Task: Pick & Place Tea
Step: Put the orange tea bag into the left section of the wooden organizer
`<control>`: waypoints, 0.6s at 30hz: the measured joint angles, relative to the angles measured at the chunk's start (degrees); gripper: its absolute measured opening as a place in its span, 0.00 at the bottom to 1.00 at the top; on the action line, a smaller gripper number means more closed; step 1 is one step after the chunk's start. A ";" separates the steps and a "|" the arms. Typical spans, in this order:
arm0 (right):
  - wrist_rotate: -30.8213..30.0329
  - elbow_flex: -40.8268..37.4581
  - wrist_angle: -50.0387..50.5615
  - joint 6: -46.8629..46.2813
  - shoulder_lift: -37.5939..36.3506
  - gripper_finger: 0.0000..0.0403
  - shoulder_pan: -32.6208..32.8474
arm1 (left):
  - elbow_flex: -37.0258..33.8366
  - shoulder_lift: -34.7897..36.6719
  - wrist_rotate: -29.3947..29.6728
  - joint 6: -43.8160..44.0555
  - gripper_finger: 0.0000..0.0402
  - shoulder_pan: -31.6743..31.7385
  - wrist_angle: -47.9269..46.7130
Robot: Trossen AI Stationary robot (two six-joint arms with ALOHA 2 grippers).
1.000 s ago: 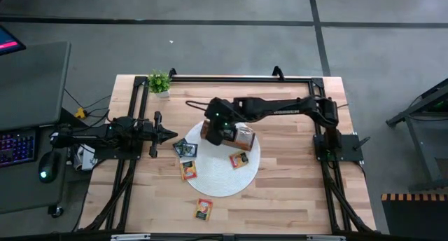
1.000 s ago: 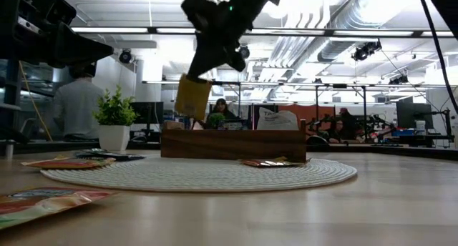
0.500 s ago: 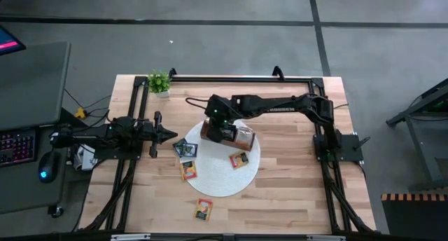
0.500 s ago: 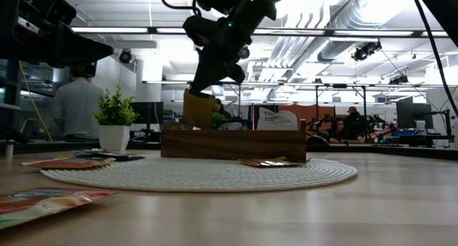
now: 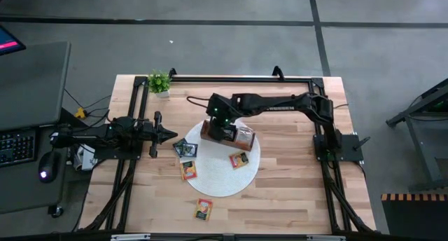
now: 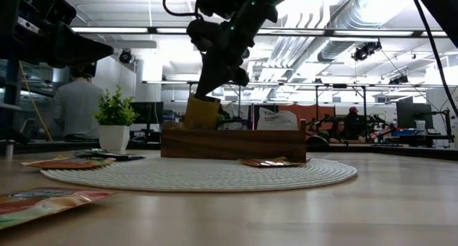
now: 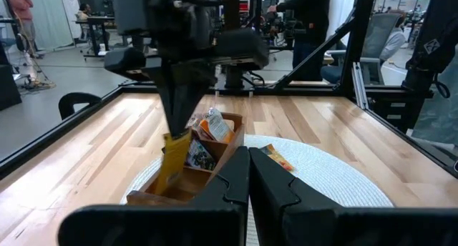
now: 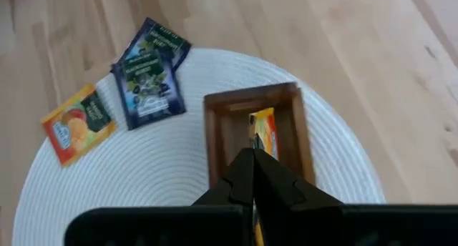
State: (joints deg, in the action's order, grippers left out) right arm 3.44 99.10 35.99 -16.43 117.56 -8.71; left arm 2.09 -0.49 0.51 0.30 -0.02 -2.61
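Observation:
My right gripper (image 6: 209, 89) hangs over the left end of the brown wooden box (image 6: 232, 143) and is shut on a yellow tea sachet (image 6: 202, 113). The box stands on a round white mat (image 5: 222, 179). Its other compartments hold sachets (image 7: 212, 126). Two dark sachets (image 8: 147, 81) and an orange one (image 8: 77, 124) lie flat at the mat's left edge. Another orange sachet (image 5: 239, 160) lies on the mat, and one (image 5: 204, 209) on the bare table near the front. My left gripper (image 7: 248, 180) is shut and waits at the table's left side. My right gripper pinches the yellow sachet by its upper edge (image 6: 206, 99) between its two fingers, coming from above and pointing down at a slant. The sachet hangs upright below the fingers. Its lower end (image 8: 262, 128) is inside the box's left-end compartment, behind the box wall in the low view.
A small potted plant (image 5: 159, 81) stands at the table's far left corner. A black frame (image 5: 231, 78) runs along the table's far edge and sides. Bare wood lies to the right of the mat and along the near edge. People show in the room beyond.
My right gripper has moved down toward the box, still shut on the yellow sachet. The sachet hung clear above the box rim a second ago; now its lower end has sunk into the left-end compartment.

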 joint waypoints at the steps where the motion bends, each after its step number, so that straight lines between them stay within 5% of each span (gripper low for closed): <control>1: 0.00 0.03 -0.10 0.00 0.18 0.00 -0.17 | -0.02 0.00 0.00 0.00 0.00 -0.02 0.00; 18: -2.38 0.01 -0.66 -1.59 2.55 0.00 -1.54 | 0.00 0.00 0.00 0.02 0.00 -0.02 0.00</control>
State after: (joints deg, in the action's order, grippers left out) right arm 1.06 99.11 35.33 -18.02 120.11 -10.26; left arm 2.09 -0.49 0.51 0.32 -0.03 -2.61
